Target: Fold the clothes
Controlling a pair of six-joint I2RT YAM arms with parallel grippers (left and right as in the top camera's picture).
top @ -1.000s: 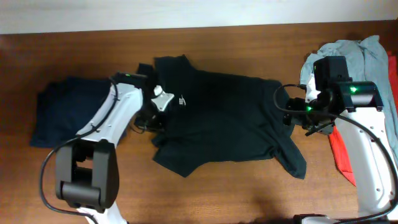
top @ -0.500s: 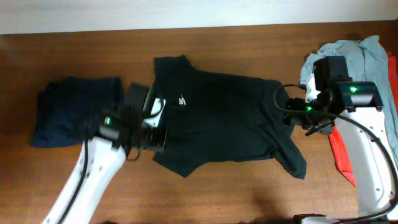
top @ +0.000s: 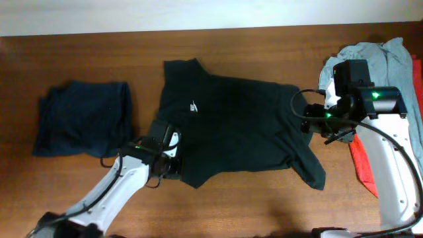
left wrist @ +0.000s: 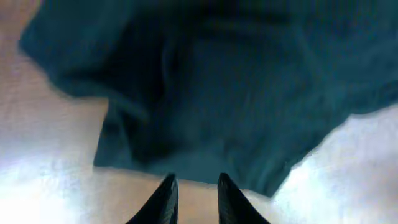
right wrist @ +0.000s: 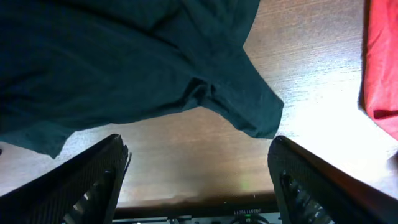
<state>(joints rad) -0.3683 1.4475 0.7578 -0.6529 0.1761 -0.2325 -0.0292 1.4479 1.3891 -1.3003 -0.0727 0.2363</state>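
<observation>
— Left gripper [top: 164, 153] has slid back toward me, from up by the chest logo [top: 193, 105] down to the near left corner of the black T-shirt [top: 231, 125]. My right arm has not budged.
— Is it holding anything?
— No. Its two fingers are only a little apart, with nothing between them, just short of the hem. My right gripper [right wrist: 199, 155] has its fingers spread wide, empty, by the shirt's right side.
— So where are we?
— Right at the start, I think. The shirt lies flat in the middle of the table [top: 66, 66], not folded yet. Next I'd close the left fingers on the hem and pull it toward me.
— Can you read the logo?
— No, too small. It's just a little white mark. I can't see any other writing.
</observation>
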